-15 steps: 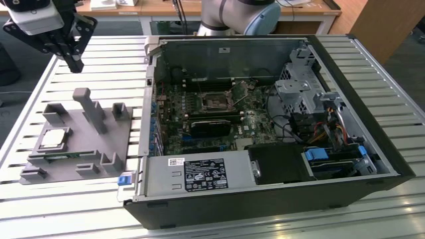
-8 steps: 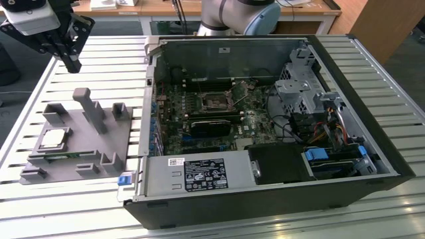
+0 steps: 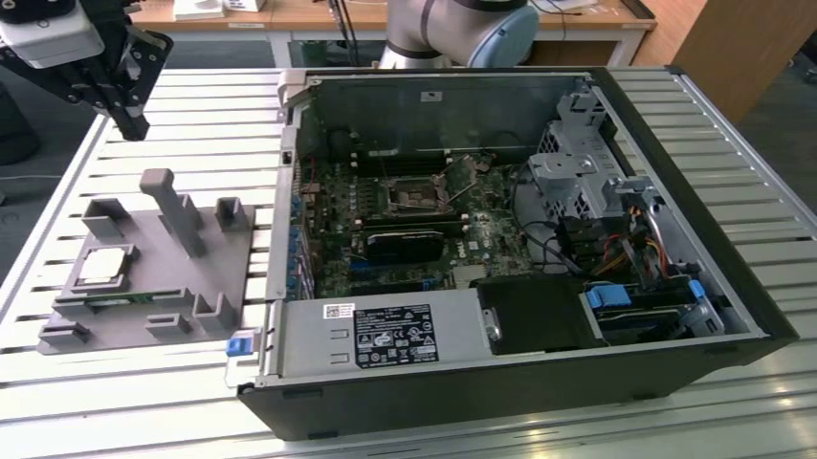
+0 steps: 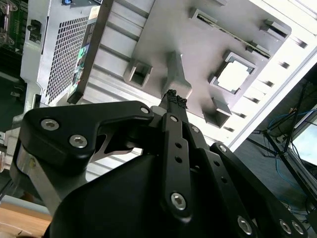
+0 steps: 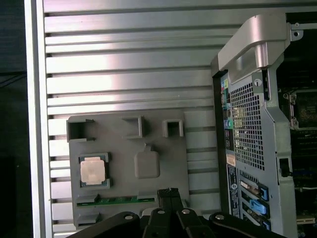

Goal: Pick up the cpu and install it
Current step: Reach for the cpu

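cpu [image 5: 93, 171]: one, seated in grey tray [image 5: 119, 183] | hand [image 5: 168, 191]: one, closed, empty, apart from cpu

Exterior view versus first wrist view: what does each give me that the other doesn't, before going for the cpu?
The exterior view adds the open computer case's inside: the power supply, the drive cage and the cables beside it.

The first wrist view adds the outer face of the case's rear panel, with its vent grille.

Both share the cpu lying in the grey fixture, the green memory stick along the fixture's edge, and the gripper, shut, empty and apart from the cpu.
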Action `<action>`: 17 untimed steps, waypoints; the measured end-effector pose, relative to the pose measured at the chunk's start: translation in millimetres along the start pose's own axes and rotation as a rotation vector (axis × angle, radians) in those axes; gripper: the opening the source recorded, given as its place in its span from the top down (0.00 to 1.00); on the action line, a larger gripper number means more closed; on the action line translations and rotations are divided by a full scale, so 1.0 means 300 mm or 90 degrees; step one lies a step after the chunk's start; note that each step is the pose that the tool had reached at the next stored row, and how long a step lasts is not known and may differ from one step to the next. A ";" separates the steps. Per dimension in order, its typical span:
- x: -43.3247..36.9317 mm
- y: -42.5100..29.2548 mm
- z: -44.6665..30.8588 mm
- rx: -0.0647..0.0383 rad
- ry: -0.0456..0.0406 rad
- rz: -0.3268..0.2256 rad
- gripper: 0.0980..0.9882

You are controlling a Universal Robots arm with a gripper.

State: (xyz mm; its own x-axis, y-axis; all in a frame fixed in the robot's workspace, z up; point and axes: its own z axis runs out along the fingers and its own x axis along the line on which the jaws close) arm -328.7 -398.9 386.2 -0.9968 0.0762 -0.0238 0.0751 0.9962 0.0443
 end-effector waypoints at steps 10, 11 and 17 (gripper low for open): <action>0.034 -0.003 0.001 0.000 0.0000 0.000 0.99; 0.039 -0.003 0.001 0.000 0.0000 0.000 0.99; 0.070 -0.005 0.001 0.000 0.0000 0.000 0.99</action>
State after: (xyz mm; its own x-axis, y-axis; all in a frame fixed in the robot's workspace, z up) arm -349.7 -398.9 385.2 -0.9968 0.0763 -0.0238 0.0752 0.9962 0.0444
